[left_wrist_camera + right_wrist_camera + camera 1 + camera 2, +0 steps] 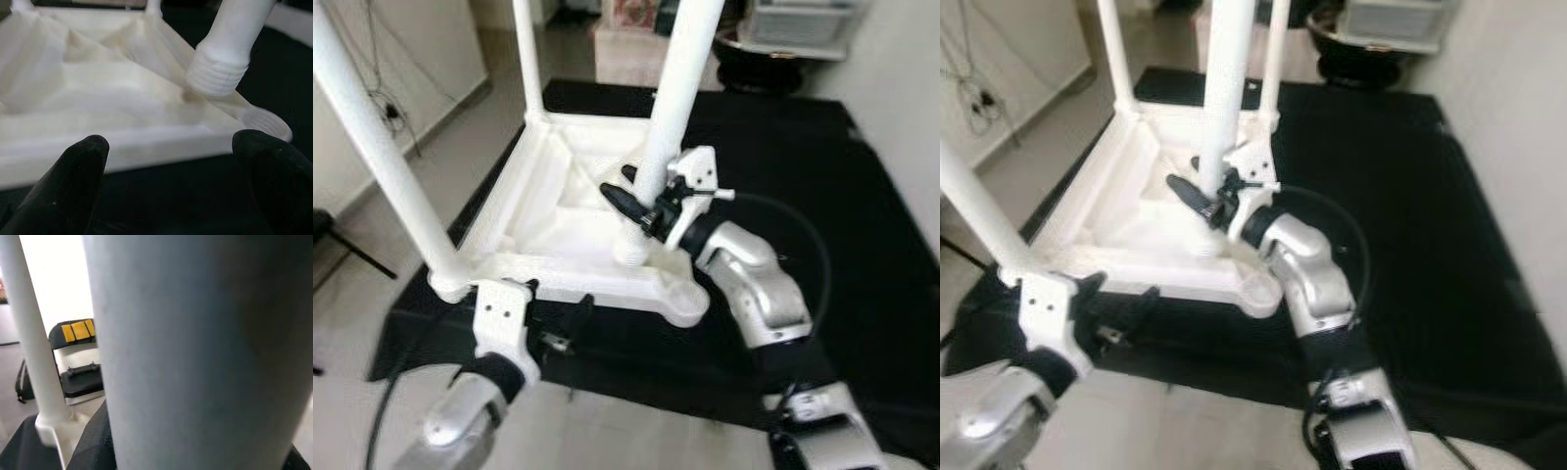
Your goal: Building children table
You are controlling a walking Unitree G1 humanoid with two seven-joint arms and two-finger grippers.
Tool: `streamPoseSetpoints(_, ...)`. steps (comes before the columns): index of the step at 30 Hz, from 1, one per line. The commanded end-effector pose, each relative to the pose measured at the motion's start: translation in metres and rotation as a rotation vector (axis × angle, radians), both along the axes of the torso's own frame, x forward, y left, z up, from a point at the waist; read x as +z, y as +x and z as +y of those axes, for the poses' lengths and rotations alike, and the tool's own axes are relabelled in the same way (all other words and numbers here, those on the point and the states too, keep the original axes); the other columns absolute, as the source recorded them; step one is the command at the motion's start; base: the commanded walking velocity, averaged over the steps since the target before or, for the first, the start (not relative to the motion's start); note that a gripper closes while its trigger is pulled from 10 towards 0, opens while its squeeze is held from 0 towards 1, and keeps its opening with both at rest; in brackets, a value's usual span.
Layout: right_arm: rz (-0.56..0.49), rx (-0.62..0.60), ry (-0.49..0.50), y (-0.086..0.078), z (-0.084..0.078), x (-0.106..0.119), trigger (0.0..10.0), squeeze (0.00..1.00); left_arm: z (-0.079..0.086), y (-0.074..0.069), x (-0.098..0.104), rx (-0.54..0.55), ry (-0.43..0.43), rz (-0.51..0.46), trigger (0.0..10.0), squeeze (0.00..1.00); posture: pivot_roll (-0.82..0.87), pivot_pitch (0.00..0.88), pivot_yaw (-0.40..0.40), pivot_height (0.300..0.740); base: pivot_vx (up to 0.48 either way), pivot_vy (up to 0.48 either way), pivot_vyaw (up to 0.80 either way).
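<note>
A white moulded-plastic children's tabletop (pixel 558 220) lies upside down at the centre of the left eye view on a table covered with black cloth, its ribbed underside facing up so the leg sockets can be reached. Three white plastic tube legs already stand in corners: two at the far corners (pixel 530 59) near the top of the frame, one at the near left corner (pixel 382 147), running to the upper left edge.

The right gripper (pixel 641 208), just right of centre, is clamped around a fourth white tube leg (pixel 680 78) low on its shaft, close above the threaded end (pixel 217 73). That low hold probably gives firmer control of the tip. The leg leans slightly and its ribbed end hangs above the tabletop's inner surface, beside the open round socket (pixel 683 296) at the near right corner rather than in it. The leg appears not yet seated.

The left gripper (pixel 553 318), lower left of the frame, hangs just in front of the tabletop's near edge with its black fingers (pixel 73 181) spread apart and holding nothing, seemingly placed to steady the tabletop. A black folding chair with yellow labels (pixel 78 357) stands in the background of the right wrist view.
</note>
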State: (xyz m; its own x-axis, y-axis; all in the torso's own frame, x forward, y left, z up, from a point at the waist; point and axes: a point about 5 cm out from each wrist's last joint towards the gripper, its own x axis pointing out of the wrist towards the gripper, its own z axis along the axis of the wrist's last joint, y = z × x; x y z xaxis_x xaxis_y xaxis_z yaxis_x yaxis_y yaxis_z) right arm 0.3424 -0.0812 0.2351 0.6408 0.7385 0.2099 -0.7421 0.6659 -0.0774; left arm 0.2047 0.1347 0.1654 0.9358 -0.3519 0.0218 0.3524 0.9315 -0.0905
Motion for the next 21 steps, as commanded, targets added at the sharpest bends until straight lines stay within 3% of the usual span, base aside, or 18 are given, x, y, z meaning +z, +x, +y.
streamPoseSetpoints(1,0.007,0.015,-0.045,-0.003,-0.002,-0.004,10.0,0.00,-0.001,-0.006,-0.003,-0.001,-0.002,0.021,10.0,0.00,0.04,0.119,-0.009,0.740,0.000,0.000,0.00)
streamPoseSetpoints(9,0.021,0.070,-0.087,0.001,0.003,-0.007,10.0,0.00,-0.002,-0.020,-0.012,-0.015,0.070,0.069,10.0,0.00,0.05,0.140,-0.013,0.740,0.000,0.000,0.00)
streamPoseSetpoints(21,-0.006,0.107,-0.087,0.017,0.013,0.007,10.0,0.00,-0.003,-0.033,-0.008,0.022,0.130,0.068,10.0,0.00,0.08,0.189,-0.031,0.740,0.000,0.478,0.00)
